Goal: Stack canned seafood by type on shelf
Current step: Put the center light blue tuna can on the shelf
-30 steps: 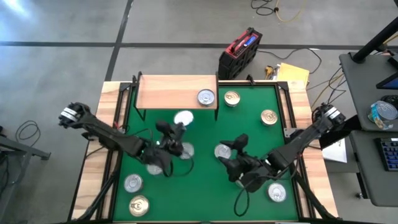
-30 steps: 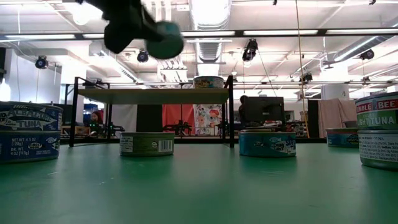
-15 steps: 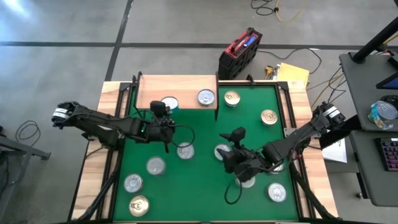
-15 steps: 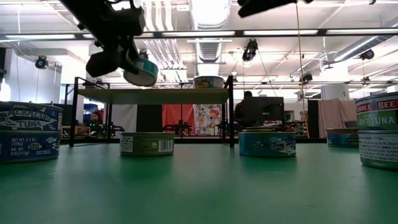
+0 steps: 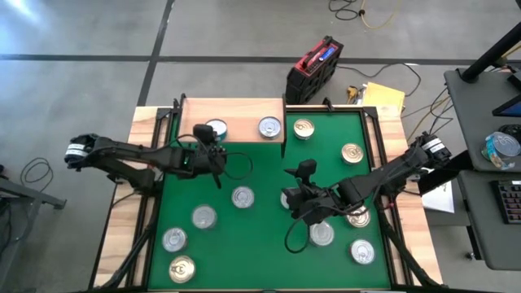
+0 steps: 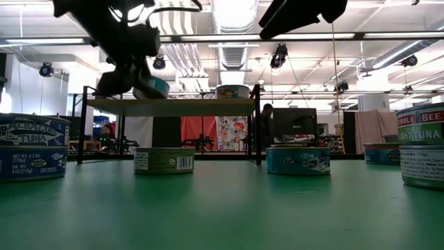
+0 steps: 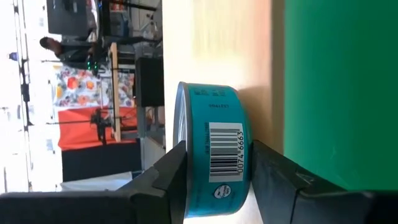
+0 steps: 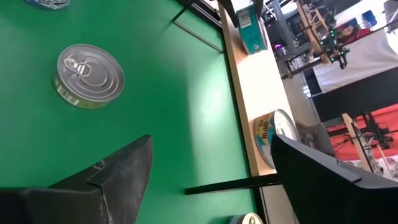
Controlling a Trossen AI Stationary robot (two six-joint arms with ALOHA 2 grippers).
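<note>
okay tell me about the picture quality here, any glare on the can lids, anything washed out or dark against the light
High view: the tin in the left gripper glares white over the shelf. Low view: ceiling lights leave both arms as dark silhouettes. Left wrist view: the room beyond the shelf is washed out, though the tin's barcode stays readable. Right wrist view: the right gripper's fingers are dark, the silver tin evenly lit.

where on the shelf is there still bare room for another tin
The shelf is bare along its far edge and in its middle beside the silver-topped tin. Its front-left is crowded: the left gripper holds a teal tin there. The gap between the two tins is wide enough for another.
</note>
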